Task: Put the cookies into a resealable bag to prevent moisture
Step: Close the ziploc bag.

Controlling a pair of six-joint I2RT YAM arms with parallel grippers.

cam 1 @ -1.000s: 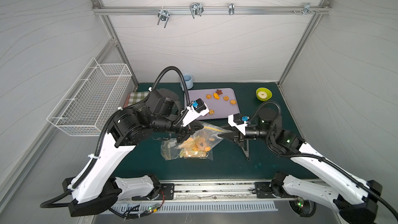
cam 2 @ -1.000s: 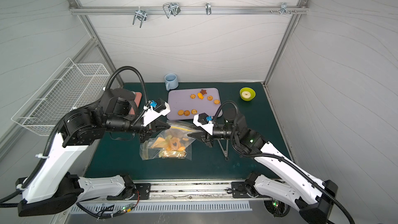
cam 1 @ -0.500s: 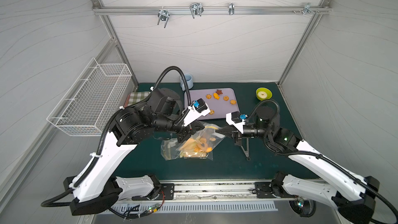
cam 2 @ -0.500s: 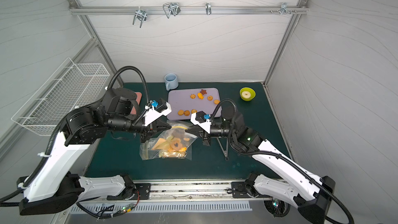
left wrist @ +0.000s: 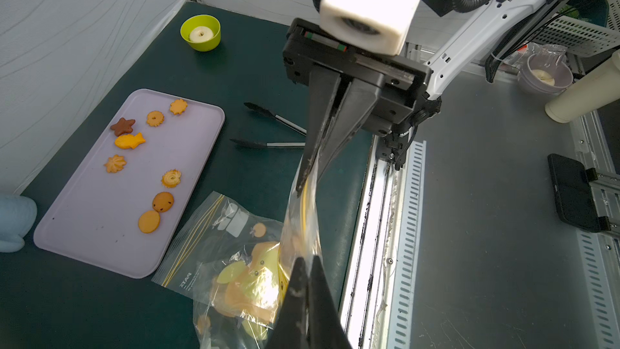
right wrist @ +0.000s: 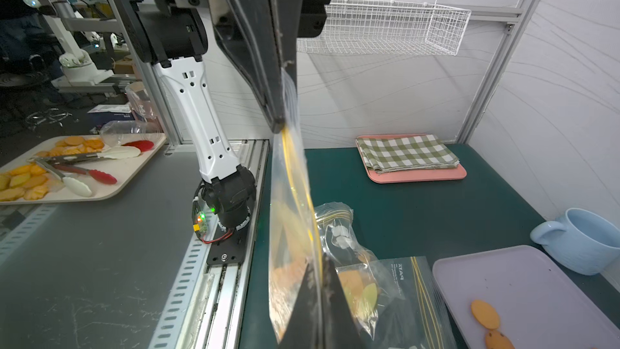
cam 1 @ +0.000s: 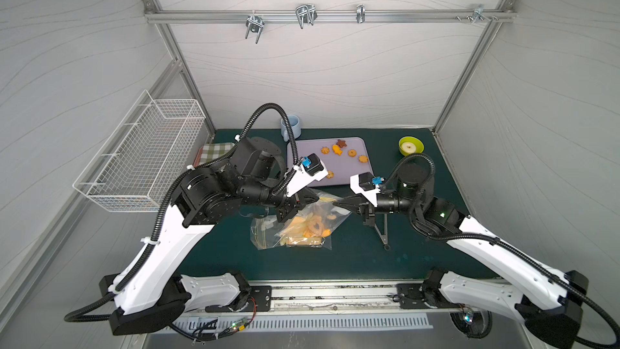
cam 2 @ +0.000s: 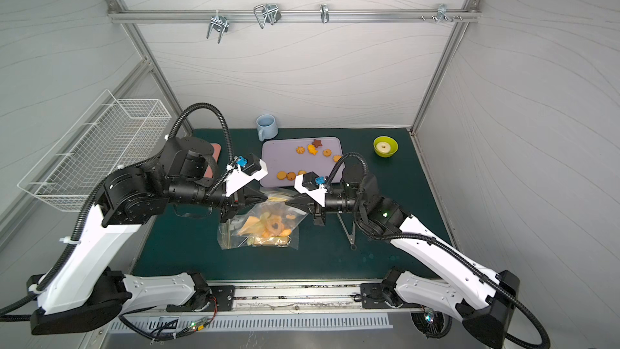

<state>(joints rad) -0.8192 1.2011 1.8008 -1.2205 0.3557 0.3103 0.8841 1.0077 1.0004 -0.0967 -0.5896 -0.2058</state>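
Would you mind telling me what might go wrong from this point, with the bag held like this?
The left gripper and right gripper both pinch the top edge of the bag, stretched between them; pulling further may slip or tear the thin film. Both are occupied while the cookies lie on the tray, so no gripper is free for the tongs.

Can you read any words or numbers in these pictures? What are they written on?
"PATA": on the flat clear zip bag with yellow stripes, lying on the dark green mat beside the lilac tray. It is seen turned round, and the last letter is unsure.
Tiny print under that word: too small to read.
White mark on the same bag: blurred, unreadable.
Lifted clear zip bag: no words show.
Nothing else is readable.
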